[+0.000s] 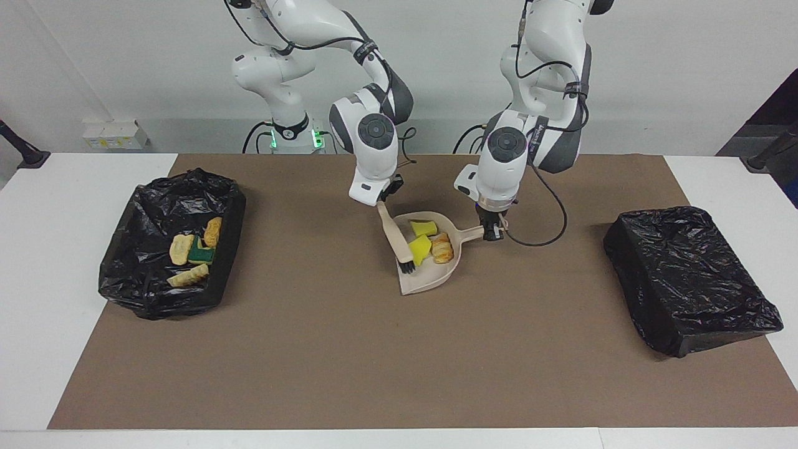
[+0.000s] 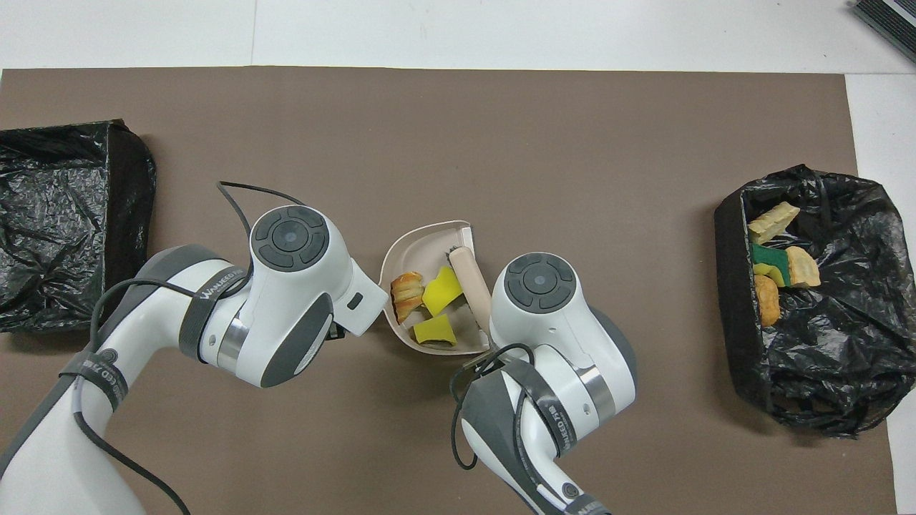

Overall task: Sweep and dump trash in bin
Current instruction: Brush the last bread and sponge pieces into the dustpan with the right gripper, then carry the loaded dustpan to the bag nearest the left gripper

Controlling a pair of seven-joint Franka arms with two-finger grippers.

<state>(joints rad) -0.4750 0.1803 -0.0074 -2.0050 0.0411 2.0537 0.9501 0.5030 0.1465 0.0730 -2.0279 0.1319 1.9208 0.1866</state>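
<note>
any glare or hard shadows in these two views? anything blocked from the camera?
Facing view: even, diffuse light; soft shadows only, beside the open black bag-lined bin and the closed black plastic bag, whose wrinkles catch mild sheen. Overhead view: no glare on the brown mat; the white arm housings cover both end effectors and part of the beige plastic dustpan.

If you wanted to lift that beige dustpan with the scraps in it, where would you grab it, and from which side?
Probably by its short handle, the stub that sticks out of the dustpan toward the left arm's end of the table. The left hand is already shut on it from above. The handle is narrow enough for two fingers, and it stays clear of the tray, where the right hand holds the brush beside the trash.
</note>
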